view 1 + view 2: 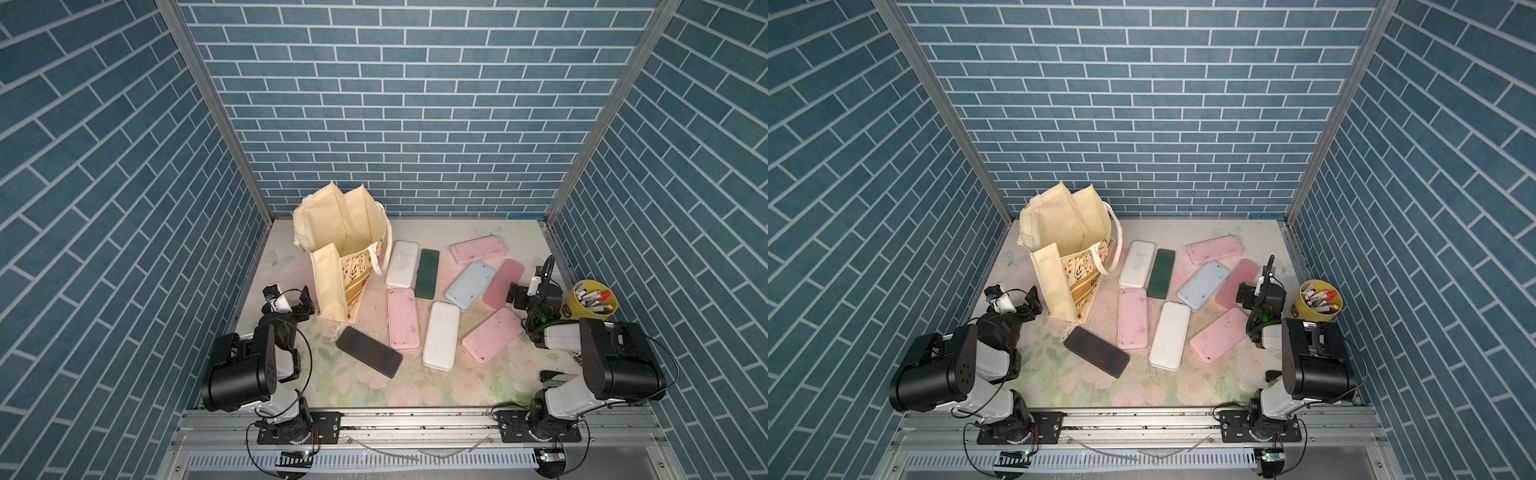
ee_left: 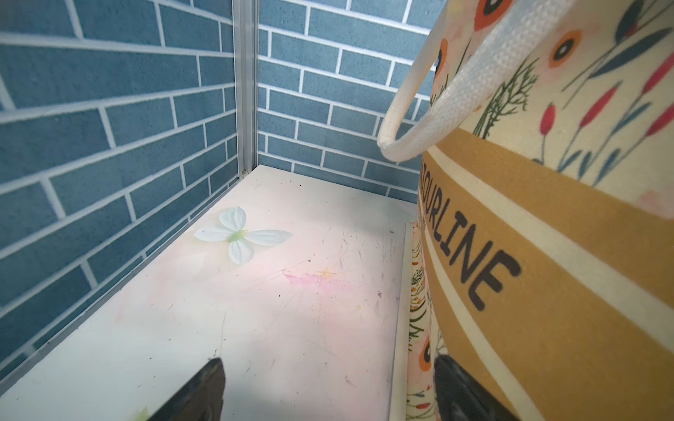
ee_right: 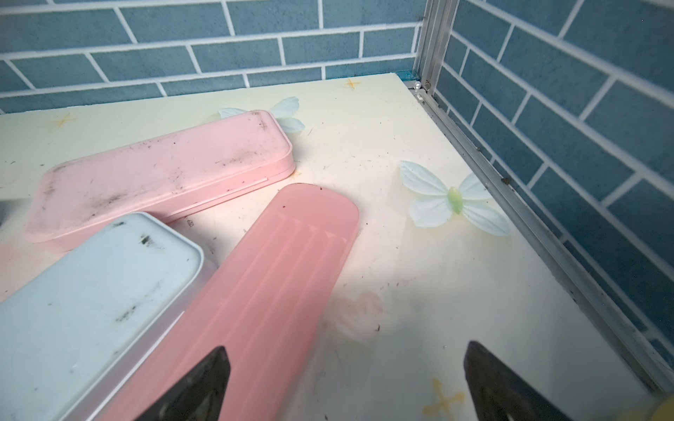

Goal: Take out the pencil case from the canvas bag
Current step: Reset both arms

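Left of centre on the pale floral-print tabletop (image 1: pixel 415 386), boxed in by blue brick-pattern walls (image 1: pixel 415 104), stands the cream canvas tote bag (image 1: pixel 332 232).
Its mouth gapes upward, a strap handle (image 2: pixel 448 91) drooping over gold bands, flowers and dark lettering; hard oblong pencil cases (image 1: pixel 402 264) of several colours lie scattered to its right. Left gripper (image 2: pixel 330 361), jaws spread, sits close at the bag's lower left; right gripper (image 3: pixel 346 346), spread too, hangs at frame right above a translucent pink case (image 3: pixel 255 291).
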`<state>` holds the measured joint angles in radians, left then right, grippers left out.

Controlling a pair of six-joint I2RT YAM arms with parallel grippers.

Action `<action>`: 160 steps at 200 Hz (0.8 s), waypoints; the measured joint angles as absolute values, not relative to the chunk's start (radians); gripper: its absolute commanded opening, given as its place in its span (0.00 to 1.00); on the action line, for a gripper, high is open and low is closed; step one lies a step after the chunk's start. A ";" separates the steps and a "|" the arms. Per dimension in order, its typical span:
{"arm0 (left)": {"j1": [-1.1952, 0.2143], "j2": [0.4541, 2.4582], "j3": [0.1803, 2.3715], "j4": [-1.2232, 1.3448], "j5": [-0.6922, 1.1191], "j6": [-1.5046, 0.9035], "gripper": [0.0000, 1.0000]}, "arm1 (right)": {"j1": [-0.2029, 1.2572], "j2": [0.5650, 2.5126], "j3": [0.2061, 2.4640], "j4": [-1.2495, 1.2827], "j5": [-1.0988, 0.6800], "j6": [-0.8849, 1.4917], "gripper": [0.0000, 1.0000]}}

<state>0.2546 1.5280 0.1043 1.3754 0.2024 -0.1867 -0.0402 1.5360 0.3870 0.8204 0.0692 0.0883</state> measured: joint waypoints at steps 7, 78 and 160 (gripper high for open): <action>0.253 1.528 0.104 1.375 0.202 -0.186 0.91 | -0.040 1.536 0.387 0.824 0.071 0.088 0.99; 0.135 1.579 0.168 1.337 0.139 -0.094 0.99 | -0.040 1.536 0.387 0.854 0.110 0.089 0.99; 0.132 1.581 0.167 1.338 0.093 -0.089 0.99 | -0.040 1.536 0.387 0.853 0.113 0.089 0.99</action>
